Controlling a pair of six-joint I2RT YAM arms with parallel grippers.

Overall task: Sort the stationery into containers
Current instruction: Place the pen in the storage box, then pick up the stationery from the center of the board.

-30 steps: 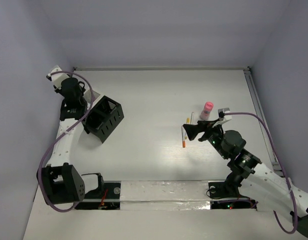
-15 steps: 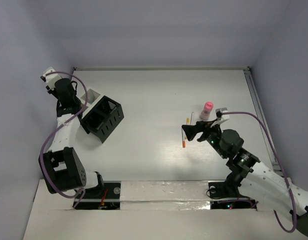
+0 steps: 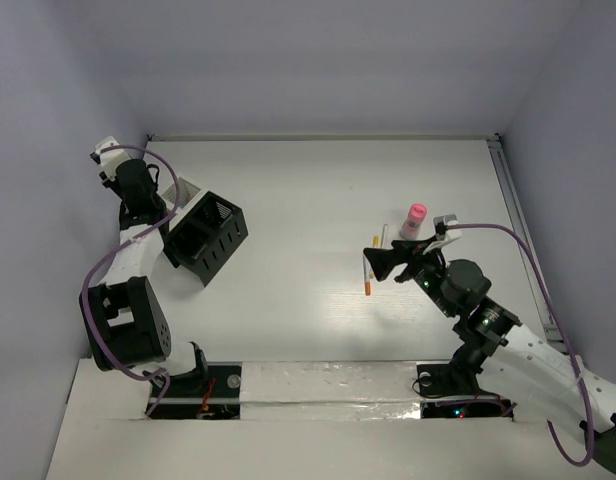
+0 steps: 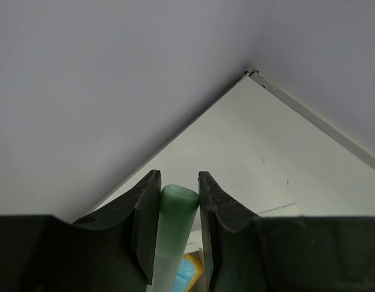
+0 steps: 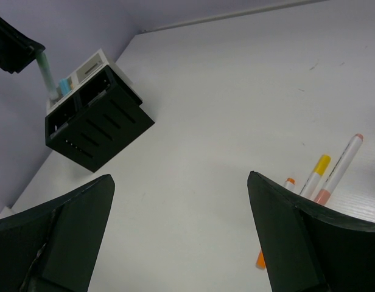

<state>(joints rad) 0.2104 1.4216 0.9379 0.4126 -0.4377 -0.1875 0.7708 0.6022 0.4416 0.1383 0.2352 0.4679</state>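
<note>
Right gripper (image 3: 385,262) hangs released, its jaws spread wide with nothing between them, well off to the right of the black slotted organiser (image 3: 208,238) and a little nearer the arm bases than it.

Three thin white pens lie on the table (image 3: 308,180) right by that gripper, likewise well apart from the organiser on its right. The one with an orange end (image 3: 368,286) lies nearest the bases. Beyond it is a yellow-ended pen (image 5: 316,174), and a pen with a pinkish-orange end (image 5: 344,162) lies alongside that one. All three point roughly away from the bases.

The small pink cup (image 3: 415,218) stands upright just past the pens, farther right of the organiser than they are, at about the organiser's own depth on the table.

The organiser sits skewed on the table, one corner turned toward the bases, its slotted wall facing the right wrist camera. What lies in its compartments cannot be made out.

A white mesh cup (image 3: 185,190) stands against the organiser's far left side, touching it or very nearly; a blue marker (image 5: 64,86) pokes up at its mouth.

Left gripper (image 4: 178,182) hovers above that cup, beyond the organiser near the far left corner of the table, clenched on a green marker (image 4: 177,199). Its fingers (image 4: 146,225) pinch the marker just under the rounded green top. The marker hangs nearly upright, its lower end down beside the blue one; whether it touches the bottom cannot be told.
</note>
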